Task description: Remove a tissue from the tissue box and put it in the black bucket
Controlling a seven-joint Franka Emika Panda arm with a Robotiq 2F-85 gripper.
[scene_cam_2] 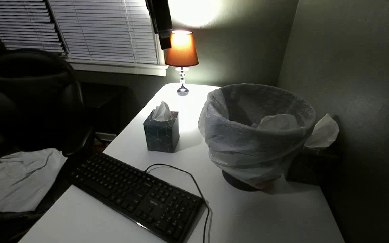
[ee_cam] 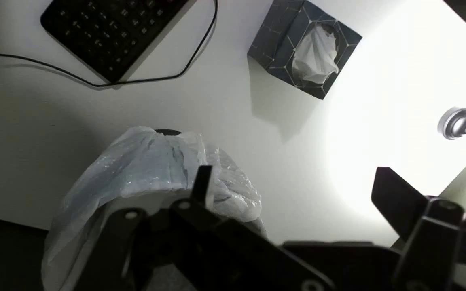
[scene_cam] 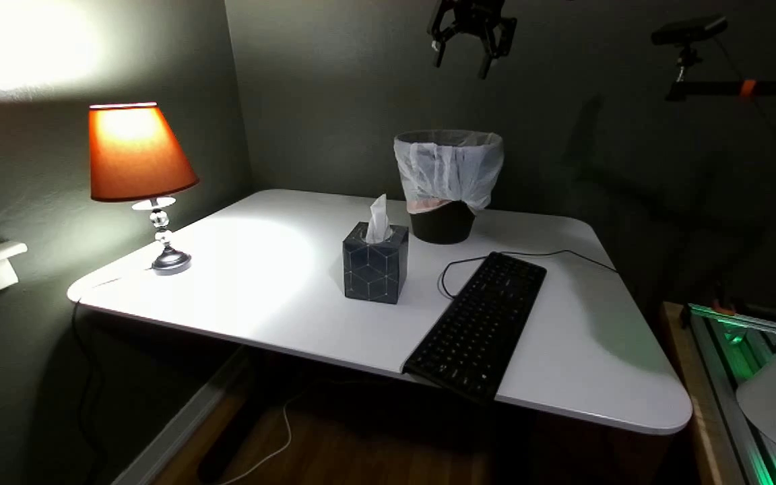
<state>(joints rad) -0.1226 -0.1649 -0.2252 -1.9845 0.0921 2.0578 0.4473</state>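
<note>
When looking across the white tabletop (scene_cam: 563,323) in an exterior view, can see the claw (scene_cam: 461,69) high above, in front of the dark wall (scene_cam: 334,87), with a broad gap between the tips. Can see that same wide spread in the wrist view, with one of the fingers (ee_cam: 202,182) overlapping the translucent white bag (scene_cam: 452,168) lining the black bucket (scene_cam: 442,228). Can find the tissue (scene_cam: 379,221) poking up out of the tissue box (scene_cam: 371,271), with the lower end tucked into the opening. Can place the box upright on the tabletop, between the glowing orange lamp (scene_cam: 135,158) and the black keyboard (scene_cam: 479,323), near the bucket yet apart from it. Looking into the bucket in an exterior view, can spot a pale crumpled piece (scene_cam_2: 279,122), but cannot tell whether paper or plastic. Beyond the bucket, by the wall, can make out a second dark box (scene_cam_2: 311,167) with a white sheet (scene_cam_2: 324,133) rising from the top. Can also note the keyboard overhanging the tabletop's edge at one end.
</note>
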